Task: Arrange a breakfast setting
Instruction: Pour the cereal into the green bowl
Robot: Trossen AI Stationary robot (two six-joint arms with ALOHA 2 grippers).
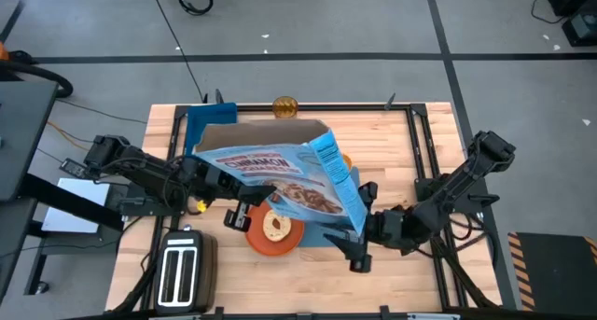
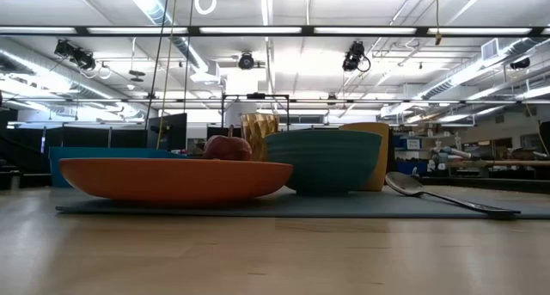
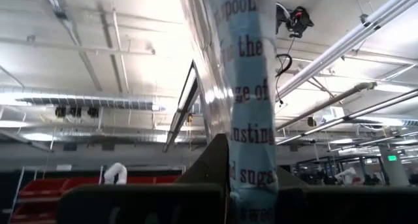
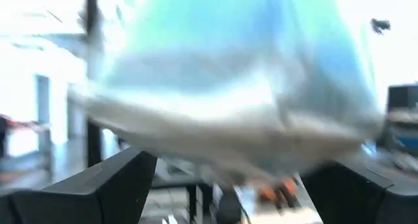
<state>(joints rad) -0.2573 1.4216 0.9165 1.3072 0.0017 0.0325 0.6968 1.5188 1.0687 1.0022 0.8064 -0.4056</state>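
A blue cereal box (image 1: 289,175) hangs tilted over the table, hiding most of the blue placemat (image 2: 284,207). My left gripper (image 1: 216,178) is shut on the box's left end. My right gripper (image 1: 362,229) stands open at the box's right end. On the placemat rest the orange plate (image 1: 275,234) with the bagel (image 1: 274,227), the red apple (image 2: 225,147), the teal bowl (image 2: 325,160), the orange cup (image 2: 375,153) and the metal spoon (image 2: 447,196). My left gripper pinches a thin printed blue panel (image 3: 251,172) of the cereal box between its two fingers. The fingers slant upward from the table's left side. The box is lifted clear of the table and leans over the plate.
A silver toaster (image 1: 182,269) stands at the near left corner. A deep blue bin (image 1: 207,124) sits at the far left, and an amber glass (image 1: 284,106) stands at the far edge. Bare wood lies at the table's near right.
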